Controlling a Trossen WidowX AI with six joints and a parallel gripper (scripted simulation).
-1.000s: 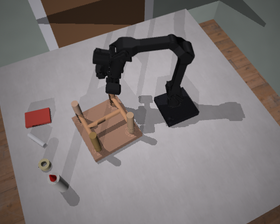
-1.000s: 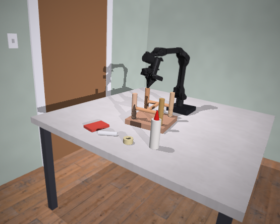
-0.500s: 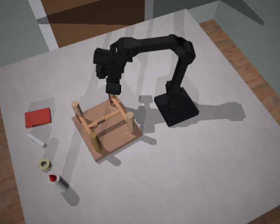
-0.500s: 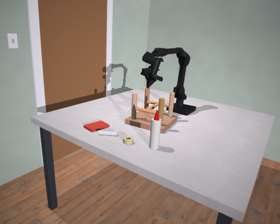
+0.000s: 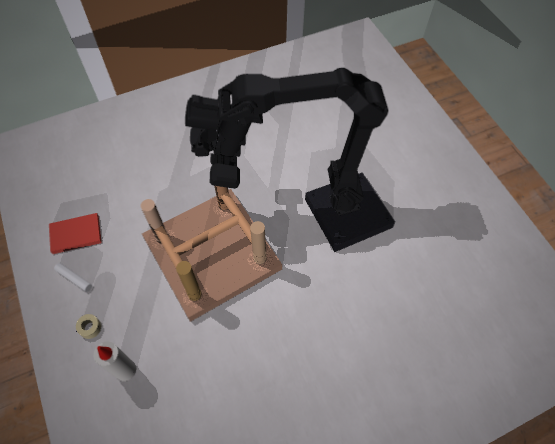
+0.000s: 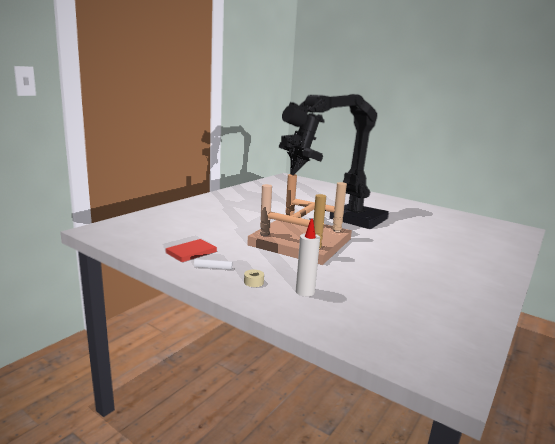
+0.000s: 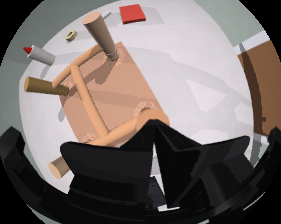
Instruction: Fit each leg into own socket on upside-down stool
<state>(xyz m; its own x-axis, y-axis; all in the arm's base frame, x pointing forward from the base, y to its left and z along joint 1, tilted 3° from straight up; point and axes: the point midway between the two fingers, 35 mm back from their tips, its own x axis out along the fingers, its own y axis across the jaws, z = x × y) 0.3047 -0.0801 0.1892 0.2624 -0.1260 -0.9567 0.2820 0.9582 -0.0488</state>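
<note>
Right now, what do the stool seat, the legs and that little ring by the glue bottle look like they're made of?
Stool seat: likely wood, matte reddish-tan, a flat square slab with plain edges.
Legs: likely wooden dowels, matte, in paler and darker tan shades.
Ring: possibly a roll of tape, dull cream, with an open core; the material is uncertain.
The shut pincer sits above the far leg.
</note>
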